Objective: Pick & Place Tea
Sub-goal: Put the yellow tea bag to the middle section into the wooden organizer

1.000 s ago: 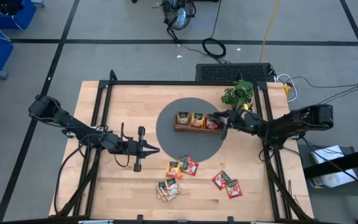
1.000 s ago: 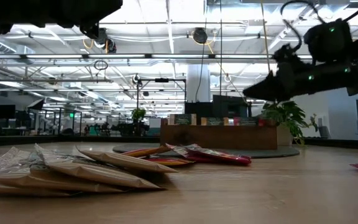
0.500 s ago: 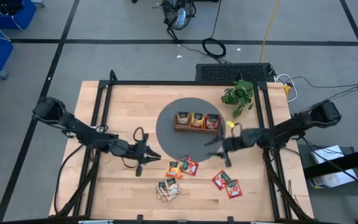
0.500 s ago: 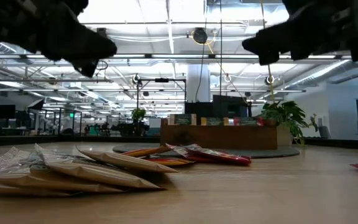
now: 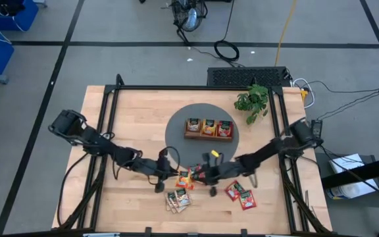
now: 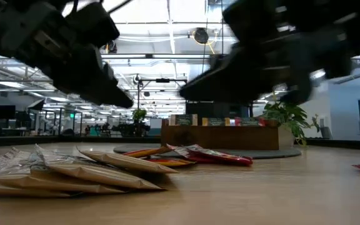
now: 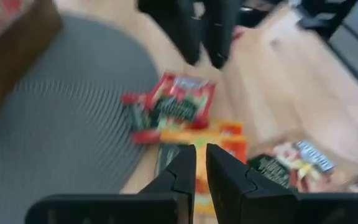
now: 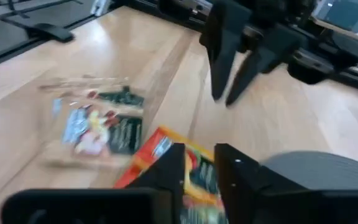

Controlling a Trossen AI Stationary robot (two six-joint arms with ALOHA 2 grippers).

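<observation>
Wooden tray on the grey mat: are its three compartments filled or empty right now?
Filled. In the high view each compartment of the wooden tray shows sachets inside; how many each holds cannot be told.

Robotics lab, ceiling trusses (image 6: pixel 167 59), strip lights (image 6: pixel 161 28)

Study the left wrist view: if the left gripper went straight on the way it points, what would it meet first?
Probably the orange sachet just ahead of the left gripper, then the red sachet; the right gripper is farther on. Depth is unclear.
</observation>
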